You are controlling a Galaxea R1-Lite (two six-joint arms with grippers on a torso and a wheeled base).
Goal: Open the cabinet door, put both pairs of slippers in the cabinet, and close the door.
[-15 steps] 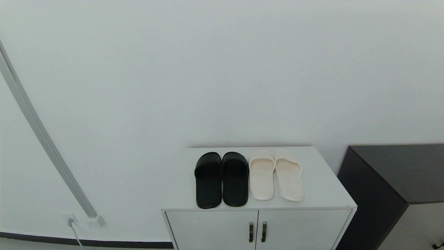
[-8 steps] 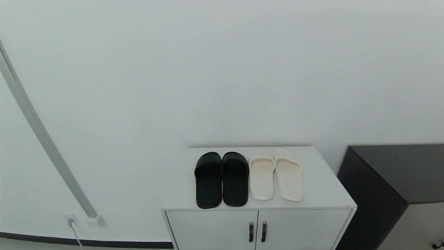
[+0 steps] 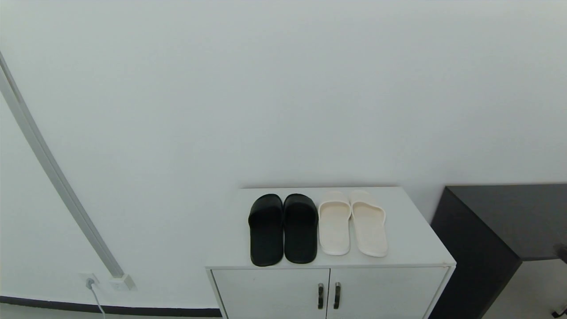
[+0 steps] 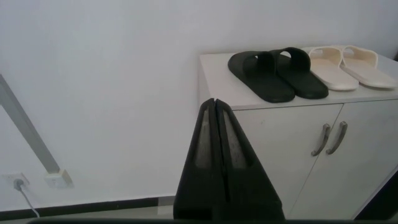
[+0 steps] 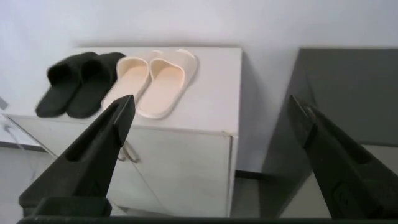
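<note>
A white cabinet [image 3: 412, 248] is seen standing against a pale wall [image 3: 283, 88], with both of its doors shut. The left door [image 3: 270, 292] and the right door [image 3: 390, 290] meet in the middle, where two dark handles [image 3: 320, 296] are set upright side by side. Both pairs of slippers are laid on the cabinet's top, toes toward the wall. The black slippers [image 3: 283, 230] are placed on the left half, pressed against each other, with their heels at the front edge. The cream slippers [image 3: 352, 226] are placed just beside them on the right, the nearer one close against the black pair.

The left gripper [image 4: 215, 106] is held with its fingers pressed together and nothing gripped, pointed toward the cabinet's left front corner. The right gripper [image 5: 210, 102] is spread wide with nothing between its fingers, aimed at the cabinet's right side.

A dark cupboard [image 3: 509, 221] is set just to the right of the cabinet. On the left, a grey strip [image 3: 53, 173] is run slantwise down the wall to a socket [image 3: 90, 280] near the floor
</note>
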